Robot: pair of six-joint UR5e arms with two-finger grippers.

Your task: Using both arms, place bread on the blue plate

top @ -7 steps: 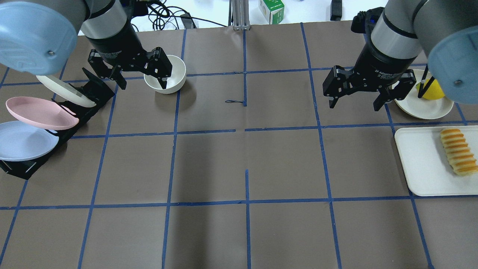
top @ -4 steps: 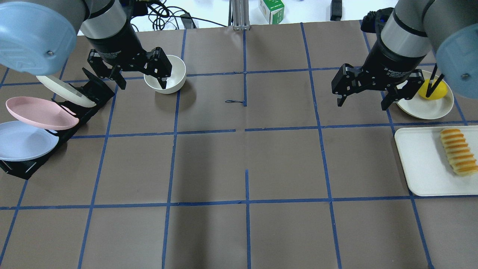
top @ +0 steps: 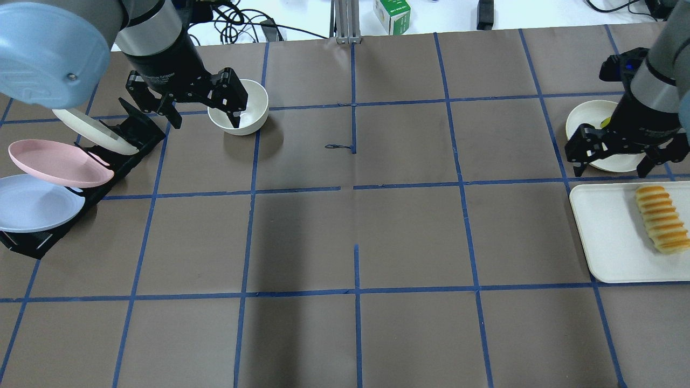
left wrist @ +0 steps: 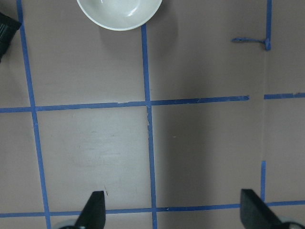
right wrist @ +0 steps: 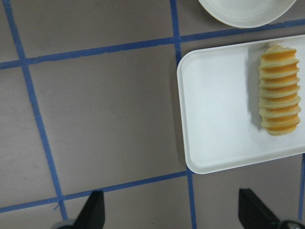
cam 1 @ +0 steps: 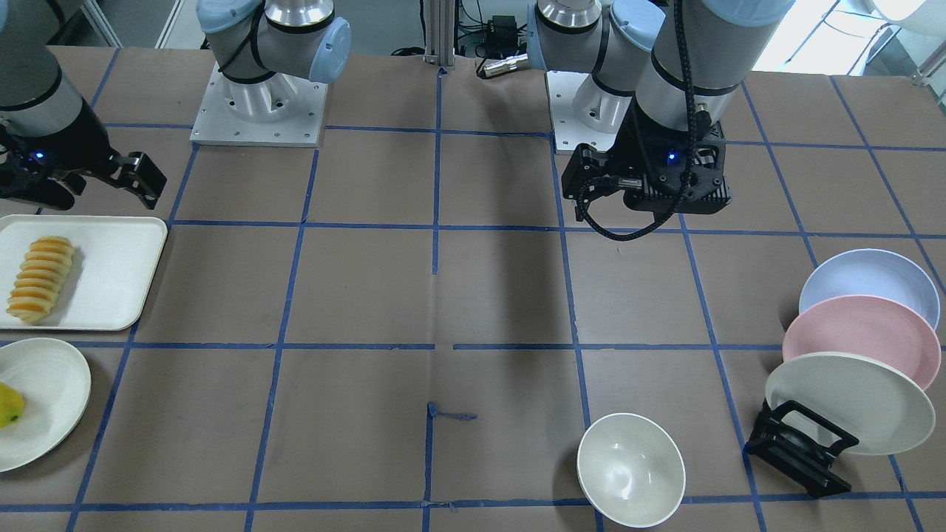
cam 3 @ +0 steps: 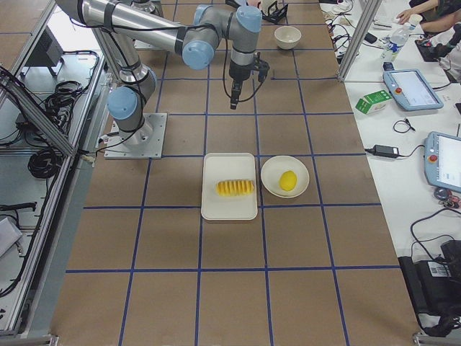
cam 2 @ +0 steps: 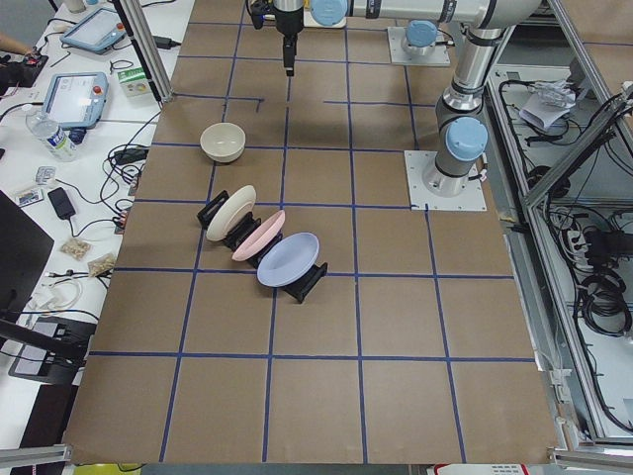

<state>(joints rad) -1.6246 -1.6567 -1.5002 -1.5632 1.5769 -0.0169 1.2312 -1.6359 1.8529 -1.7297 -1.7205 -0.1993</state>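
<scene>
**Finding – position of the bread.** The bread (top: 662, 218) lies flat on the white tray (top: 604, 242) at the right end of the bench (top: 356, 231), set toward the tray's outer side. In the overhead view its long axis runs near-to-far, from the robot's side toward the operators' side, with a slight tilt.

**Finding – right arm.** The right fingers (right wrist: 94, 212) are spread wide and hold nothing. They hang above the bare table, just off the tray's inner edge. From there the bread lies outward and a little away from the robot. The wrist view shows it ahead and off to the right, not between the fingers. In that view the line between the fingers runs across the loaf's length, so we judge no wrist turn is needed – only a shift over the loaf and a descent.

**Finding – left arm.** The left fingers (left wrist: 94, 212) are likewise spread and empty. They hover beside the white bowl (top: 248, 105).

**Finding – blue plate.** The blue plate (top: 32, 207) stands tilted in the black rack (top: 32, 242) at the bench's left end. It sits on the robot's side of the pink plate (top: 54, 161) and is well apart from the bread.

**Assessment.** The right arm is the nearer to the bread and the left arm the nearer to the blue plate – nothing is grasped yet.
</scene>
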